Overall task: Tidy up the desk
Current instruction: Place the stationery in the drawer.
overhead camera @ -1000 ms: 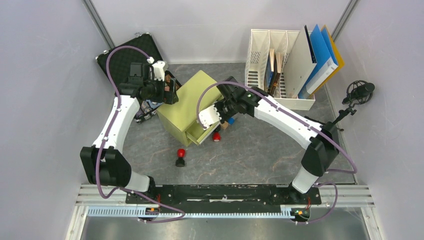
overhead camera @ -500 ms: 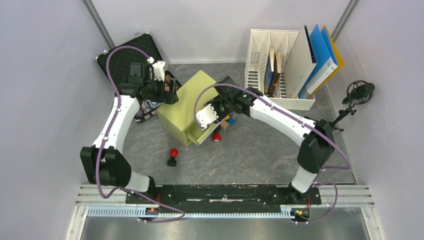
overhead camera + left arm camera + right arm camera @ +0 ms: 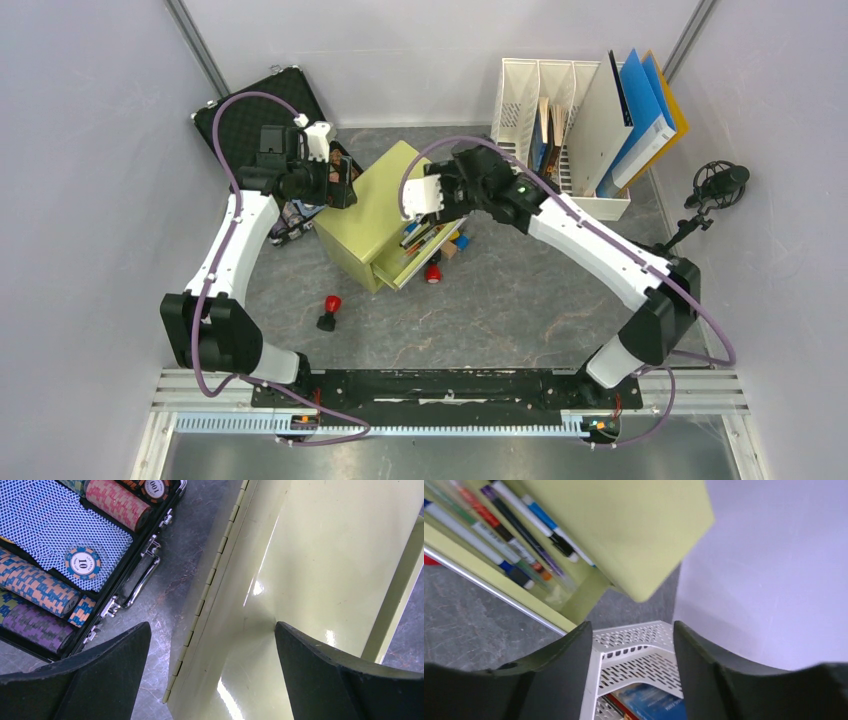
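You see a yellow-green cabinet (image 3: pixel 372 210) on the dark grey, pale-veined tabletop (image 3: pixel 500 300), beside it a white perforated file rack (image 3: pixel 519 105) and blue and yellow folders (image 3: pixel 646 108).

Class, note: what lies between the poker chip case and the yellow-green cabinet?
Only a bare strip of the desk parts case and cabinet; the left wrist view shows it.

A lab test booth: plain white walls (image 3: pixel 90 150) enclose the desk (image 3: pixel 520 310).
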You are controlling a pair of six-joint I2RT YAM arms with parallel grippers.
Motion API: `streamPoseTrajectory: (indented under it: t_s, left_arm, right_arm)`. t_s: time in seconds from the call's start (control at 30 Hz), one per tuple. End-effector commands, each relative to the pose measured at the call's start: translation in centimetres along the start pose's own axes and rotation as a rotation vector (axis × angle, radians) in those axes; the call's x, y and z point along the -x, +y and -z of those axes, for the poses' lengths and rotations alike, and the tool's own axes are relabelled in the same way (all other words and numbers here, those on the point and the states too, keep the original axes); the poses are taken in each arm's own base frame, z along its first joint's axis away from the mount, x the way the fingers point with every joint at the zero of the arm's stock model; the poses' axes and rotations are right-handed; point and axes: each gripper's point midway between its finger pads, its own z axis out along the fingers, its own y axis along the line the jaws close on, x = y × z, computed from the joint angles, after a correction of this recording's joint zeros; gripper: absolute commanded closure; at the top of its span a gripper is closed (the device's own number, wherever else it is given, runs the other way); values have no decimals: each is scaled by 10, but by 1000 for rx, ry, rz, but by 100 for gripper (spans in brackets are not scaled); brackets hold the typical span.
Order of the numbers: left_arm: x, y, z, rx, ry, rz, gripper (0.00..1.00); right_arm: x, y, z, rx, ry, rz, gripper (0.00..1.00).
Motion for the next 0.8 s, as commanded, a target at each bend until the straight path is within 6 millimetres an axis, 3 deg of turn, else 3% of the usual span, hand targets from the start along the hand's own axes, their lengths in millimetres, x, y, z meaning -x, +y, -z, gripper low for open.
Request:
streamPoseTrajectory:
  t_s: [0.0, 0.1, 0.2, 0.33, 0.47, 0.57, 0.77]
  left_arm:
    - [10, 0, 2, -7, -41, -20, 0]
    - [8, 1, 1, -5, -35, -19, 0]
    - [7, 4, -1, 9, -29, -19, 0]
    - [8, 7, 0, 26, -31, -16, 0]
    - [11, 26, 6, 88, -48, 36, 0]
    - [12, 45, 14, 104, -68, 110, 0]
    - [14, 65, 31, 100, -111, 183, 0]
  right_arm:
    - [-18, -38, 37, -191, -6, -236, 29]
    - [-32, -48, 50, -237, -26, -348, 16]
    - [-42, -38, 53, -223, -35, -416, 2]
    - [-54, -8, 46, -163, -24, -468, 2]
    - [-63, 16, 38, -119, 2, -515, 2]
    - [-64, 25, 34, -97, 2, -541, 2]
    - [-59, 54, 19, 7, -39, -571, 2]
